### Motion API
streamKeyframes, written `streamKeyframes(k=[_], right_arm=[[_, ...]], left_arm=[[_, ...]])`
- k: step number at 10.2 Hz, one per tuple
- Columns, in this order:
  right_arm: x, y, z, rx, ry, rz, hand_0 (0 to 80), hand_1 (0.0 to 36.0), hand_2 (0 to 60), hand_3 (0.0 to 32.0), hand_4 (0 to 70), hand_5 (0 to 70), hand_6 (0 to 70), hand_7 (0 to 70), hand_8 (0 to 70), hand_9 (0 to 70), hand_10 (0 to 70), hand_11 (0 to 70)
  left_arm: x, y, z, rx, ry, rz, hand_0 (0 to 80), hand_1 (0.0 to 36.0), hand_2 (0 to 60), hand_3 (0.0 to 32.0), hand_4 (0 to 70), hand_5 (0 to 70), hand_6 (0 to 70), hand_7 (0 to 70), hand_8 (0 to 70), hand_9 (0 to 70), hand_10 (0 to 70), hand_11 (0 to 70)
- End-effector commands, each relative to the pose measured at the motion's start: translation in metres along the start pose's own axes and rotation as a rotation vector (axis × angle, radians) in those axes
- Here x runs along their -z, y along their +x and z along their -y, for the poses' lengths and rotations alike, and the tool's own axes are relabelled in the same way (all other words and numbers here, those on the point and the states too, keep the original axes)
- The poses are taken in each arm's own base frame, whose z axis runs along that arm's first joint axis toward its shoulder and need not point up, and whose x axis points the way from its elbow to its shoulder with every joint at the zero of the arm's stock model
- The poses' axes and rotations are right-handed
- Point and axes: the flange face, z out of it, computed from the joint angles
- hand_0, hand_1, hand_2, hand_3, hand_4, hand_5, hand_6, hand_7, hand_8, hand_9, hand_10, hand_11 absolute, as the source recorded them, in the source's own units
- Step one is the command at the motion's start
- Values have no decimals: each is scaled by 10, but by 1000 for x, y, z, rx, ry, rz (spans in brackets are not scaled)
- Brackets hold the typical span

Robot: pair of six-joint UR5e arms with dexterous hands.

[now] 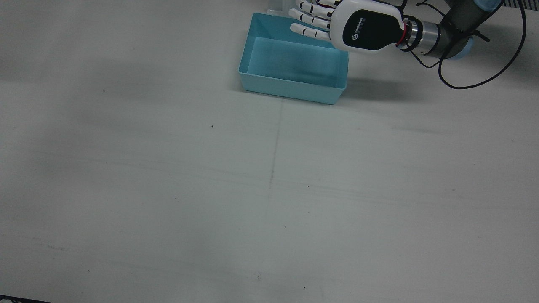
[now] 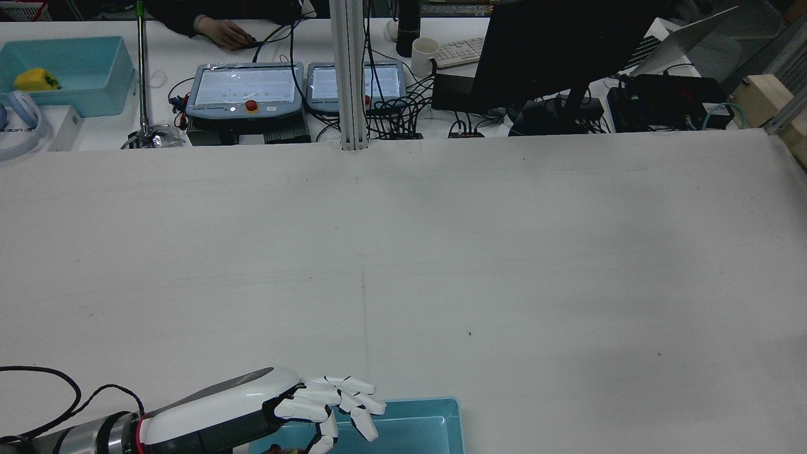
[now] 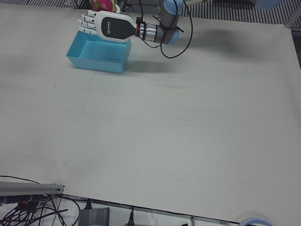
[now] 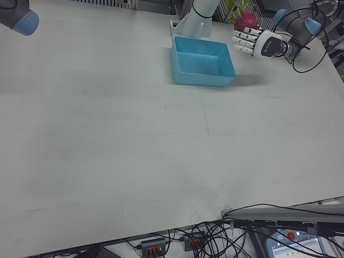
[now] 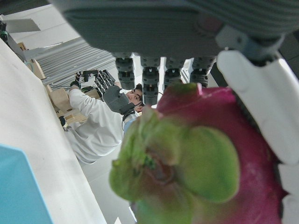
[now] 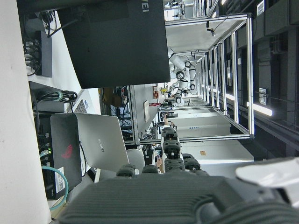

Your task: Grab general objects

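The left hand (image 1: pixel 362 27) is hovering at the back rim of the blue bin (image 1: pixel 294 90), on the side toward the arms' pedestals. The dragon fruit (image 5: pixel 210 158) is sitting against its palm, leafy green end pointing toward the wrist, and the fingers (image 5: pixel 254 88) are curling loosely around it, though I cannot tell how firmly. The fruit is lying just behind the bin rather than over its bare floor. The right hand shows only in its own view, fingers in sight.
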Motion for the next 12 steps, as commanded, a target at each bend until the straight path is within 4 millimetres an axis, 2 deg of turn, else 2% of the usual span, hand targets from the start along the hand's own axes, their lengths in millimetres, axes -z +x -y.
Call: streamKeyframes(k=[1,2,3,4,5,6,7,8,9,11,12], right_arm=[[-1,1,-1,0,-3,-1,0,0,0,0,0,0,0,0,0,0,0,0],[0,0,-1,0,-1,1,0,0,0,0,0,0,0,0,0,0,0,0],[-1,0,-2,0,-3,0,0,0,0,0,0,0,0,0,0,0,0,0],[0,0,-1,0,-1,1,0,0,0,0,0,0,0,0,0,0,0,0],[0,0,-1,0,-1,1,0,0,0,0,0,0,0,0,0,0,0,0],[0,0,-1,0,-1,1,0,0,0,0,0,0,0,0,0,0,0,0],[0,0,-1,0,-1,-1,0,0,0,0,0,0,0,0,0,0,0,0],[0,0,-1,0,-1,1,0,0,0,0,0,0,0,0,0,0,0,0],[0,0,-1,0,-1,1,0,0,0,0,0,0,0,0,0,0,0,0],[0,0,-1,0,-1,1,0,0,0,0,0,0,0,0,0,0,0,0],[0,0,0,0,0,-1,0,0,0,0,0,0,0,0,0,0,0,0]], left_arm=[[-6,-38,12,39,36,73,594,274,524,0,553,700,195,284,211,114,79,127],[-1,-46,17,63,47,90,566,253,499,0,503,700,180,266,203,103,75,119],[0,-44,19,56,49,89,545,225,440,0,469,700,171,254,197,97,71,112],[-1,-42,18,52,46,85,525,157,202,0,365,700,143,239,182,82,63,99],[-2,-41,17,45,44,82,490,82,5,138,103,506,71,214,156,64,51,80],[-2,-40,17,42,43,81,474,47,0,320,0,343,30,188,148,55,51,79],[-3,-37,16,41,43,76,458,19,0,320,0,248,13,163,145,46,53,79],[-4,-35,16,40,41,72,441,2,0,320,0,204,0,128,135,27,44,66],[-3,-34,15,40,39,71,423,0,0,320,0,188,0,103,130,15,29,43],[-3,-33,15,42,40,70,408,0,0,320,0,187,0,98,128,12,19,27],[-1,-25,23,32,52,65,406,0,0,320,0,189,0,100,129,14,20,29]])
